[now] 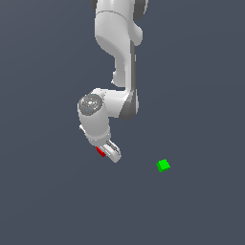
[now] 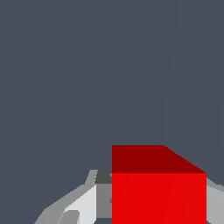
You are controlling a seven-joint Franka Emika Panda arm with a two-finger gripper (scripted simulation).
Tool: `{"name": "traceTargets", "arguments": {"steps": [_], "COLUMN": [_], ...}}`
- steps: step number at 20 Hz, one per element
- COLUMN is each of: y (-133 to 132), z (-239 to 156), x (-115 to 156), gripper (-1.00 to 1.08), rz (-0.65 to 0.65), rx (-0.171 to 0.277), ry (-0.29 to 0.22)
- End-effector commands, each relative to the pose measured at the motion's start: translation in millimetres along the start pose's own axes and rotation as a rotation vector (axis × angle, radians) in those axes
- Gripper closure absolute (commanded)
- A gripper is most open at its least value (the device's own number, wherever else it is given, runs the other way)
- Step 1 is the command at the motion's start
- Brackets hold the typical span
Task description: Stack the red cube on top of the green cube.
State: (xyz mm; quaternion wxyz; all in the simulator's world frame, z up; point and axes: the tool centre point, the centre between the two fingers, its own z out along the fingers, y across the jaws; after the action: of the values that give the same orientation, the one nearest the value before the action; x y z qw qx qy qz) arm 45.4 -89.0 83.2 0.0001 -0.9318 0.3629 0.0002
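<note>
Claw (image 1: 107,152) clenched on red cube (image 1: 101,152); pickup seemingly done. Left: carrying over to green cube (image 1: 163,165), well apart, and stacking.

The work surface under my arm is a flat, plain slate-grey floor (image 1: 48,206), uniform in colour with no markings or edges visible in either view. Lying directly on it I see one small bright green cube (image 1: 163,165), sitting alone toward the exterior view's right. The small bright red cube (image 1: 100,152) is well apart from the green one, toward the exterior view's left; it is mostly hidden there, and I cannot tell from either view whether it rests on the floor.
</note>
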Motion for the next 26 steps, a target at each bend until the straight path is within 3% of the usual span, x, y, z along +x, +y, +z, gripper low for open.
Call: {"name": "traceTargets", "arguments": {"steps": [1, 7, 15, 20, 26], "y": [0.1, -0.4, -9.7, -36.7, -90.4], "z": [-16.0, -35.5, -33.2, -26.7, -13.5], "x": [-0.2, 0.8, -5.2, -23.6, -59.6], "gripper": [1.08, 1.08, 1.08, 1.08, 1.08], "rz": [0.0, 0.0, 0.0, 0.0, 0.0], "rx": [0.0, 0.0, 0.001, 0.001, 0.001], "ry": [0.0, 0.0, 0.001, 0.001, 0.001]}}
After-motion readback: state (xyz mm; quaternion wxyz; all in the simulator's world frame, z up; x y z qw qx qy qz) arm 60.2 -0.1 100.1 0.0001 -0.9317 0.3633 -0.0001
